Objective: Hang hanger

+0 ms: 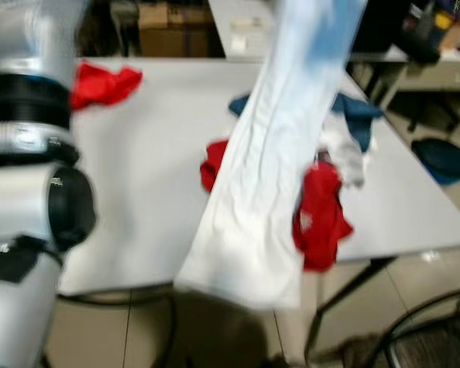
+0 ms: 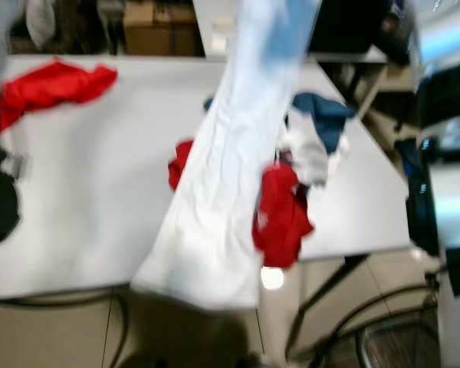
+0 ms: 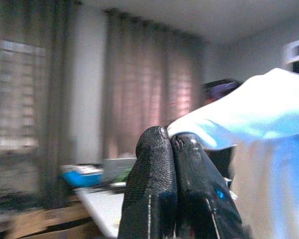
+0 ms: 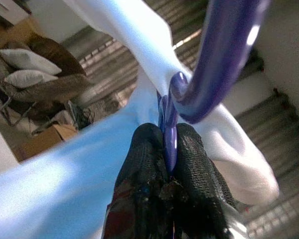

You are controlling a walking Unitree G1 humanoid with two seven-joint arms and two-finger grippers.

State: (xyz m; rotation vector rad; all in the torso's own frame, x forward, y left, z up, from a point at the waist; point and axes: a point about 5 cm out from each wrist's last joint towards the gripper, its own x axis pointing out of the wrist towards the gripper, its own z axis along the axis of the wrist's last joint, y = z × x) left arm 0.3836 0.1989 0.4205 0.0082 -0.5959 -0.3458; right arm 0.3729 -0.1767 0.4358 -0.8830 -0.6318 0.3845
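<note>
in the left eye view, hanging down over the white table [image 1: 138, 153]: a pale white-blue garment [image 1: 268, 169], with red clothes [image 1: 320, 215], a second red cloth [image 1: 103, 84] and a dark blue cloth [image 1: 356, 115] lying on the tabletop, and the silver left arm [image 1: 27, 192] rising at the near left. in the left wrist view, pinching the garment's edge [image 3: 249, 114]: left gripper [image 3: 172, 142], fingers together on the cloth. in the right wrist view, clamping the purple hanger [image 4: 214, 64] near its hook: right gripper [image 4: 169, 142], garment draping around it.
</note>
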